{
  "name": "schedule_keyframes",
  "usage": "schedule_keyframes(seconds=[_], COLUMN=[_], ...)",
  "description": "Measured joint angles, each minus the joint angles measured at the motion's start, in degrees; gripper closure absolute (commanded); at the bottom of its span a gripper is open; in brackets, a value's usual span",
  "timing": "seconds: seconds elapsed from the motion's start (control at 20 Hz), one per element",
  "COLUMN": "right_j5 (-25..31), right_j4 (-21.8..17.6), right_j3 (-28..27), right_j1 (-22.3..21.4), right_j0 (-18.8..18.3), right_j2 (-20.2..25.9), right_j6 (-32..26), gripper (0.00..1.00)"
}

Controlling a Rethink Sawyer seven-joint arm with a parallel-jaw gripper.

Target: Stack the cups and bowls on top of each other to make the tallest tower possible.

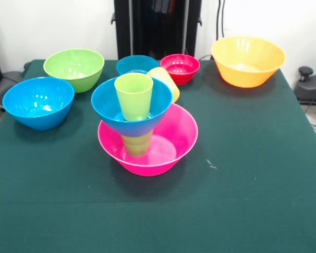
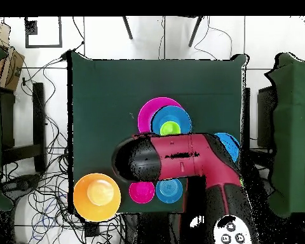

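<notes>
I cannot tell how my fingers stand: only their tips show, at the front view's top edge, and my arm, across the overhead view's lower middle. The tower stands at centre on the dark green table: pink bowl, green cup, blue bowl, green cup. Other bowls sit along the top edge, before a white wall.
</notes>
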Motion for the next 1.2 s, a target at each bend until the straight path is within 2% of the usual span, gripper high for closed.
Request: schedule_keyframes(seconds=[0.2, 0.75, 1.2], right_j5=[0.0, 0.0, 0.4], right_j4=[0.1, 3.2, 4.4], right_j3=[0.0, 0.0, -0.7], right_j1=[0.0, 0.5, 4.1], right_j0=[1.1, 8.1, 11.4], right_j2=[0.0, 0.1, 0.8], right_j6=[0.0, 0.0, 0.0], gripper=[1.0, 1.0, 1.0])
